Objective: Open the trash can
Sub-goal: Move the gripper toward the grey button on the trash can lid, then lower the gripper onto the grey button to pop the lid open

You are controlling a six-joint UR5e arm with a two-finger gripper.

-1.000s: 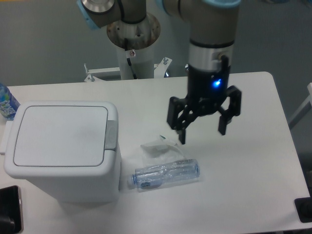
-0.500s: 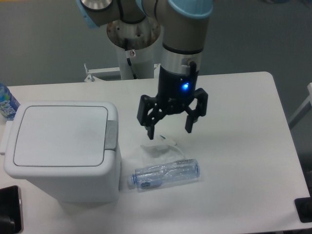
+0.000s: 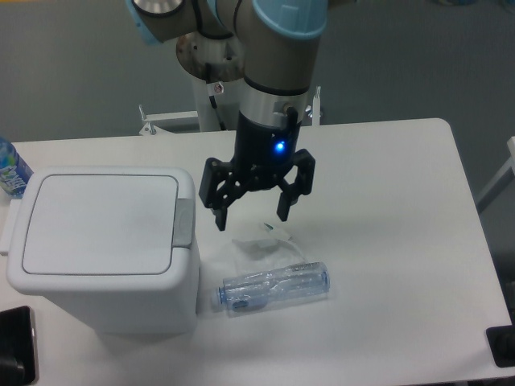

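The white boxy trash can (image 3: 105,249) stands at the left of the table, its flat lid shut. Its grey push button (image 3: 184,223) sits at the right rim. My gripper (image 3: 252,217) hangs open and empty above the table, just right of the can and a short way from the button. Its two black fingers (image 3: 219,215) point down. A blue light glows on the wrist.
A clear plastic bottle (image 3: 273,287) lies on the table below the gripper, with a crumpled clear wrapper (image 3: 261,243) behind it. Another bottle with a blue label (image 3: 10,170) stands at the far left edge. Dark objects sit at the front left and front right corners.
My gripper has moved left across the table, from right of centre toward the trash can's button side. It stayed open. Nothing else has moved.
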